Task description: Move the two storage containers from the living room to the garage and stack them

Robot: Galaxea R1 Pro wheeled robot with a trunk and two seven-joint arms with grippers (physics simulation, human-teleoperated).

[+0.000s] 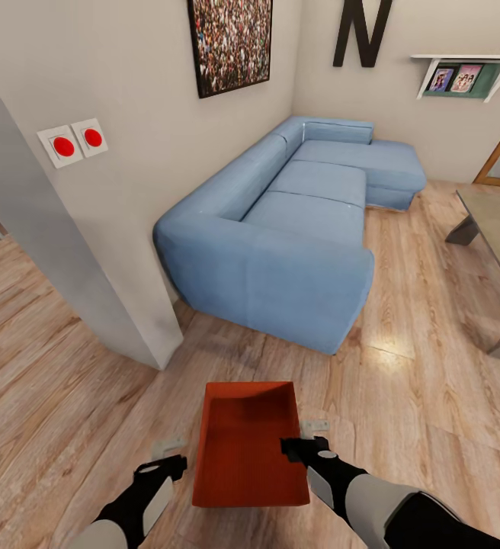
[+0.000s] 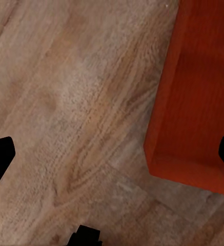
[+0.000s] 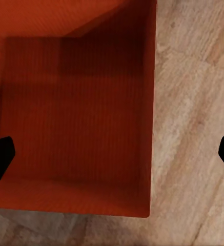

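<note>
Right hand (image 1: pixel 294 446) spread wide astride the right rim of the storage container (image 1: pixel 248 446) on the wood floor (image 1: pixel 425 404) near the sofa (image 1: pixel 280 229), left hand (image 1: pixel 170 467) open, empty beside it (thin stiff walls, probably light; pinch opposite rims).

Both black-and-white arms reach forward and low, the left gripper (image 1: pixel 166 467) and the right gripper (image 1: pixel 299 447) each with fingers spread apart.

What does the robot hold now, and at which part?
Nothing yet, it seems. The right gripper is open astride the right wall of the bin; the left gripper hangs open beside the bin, apart from it.
</note>
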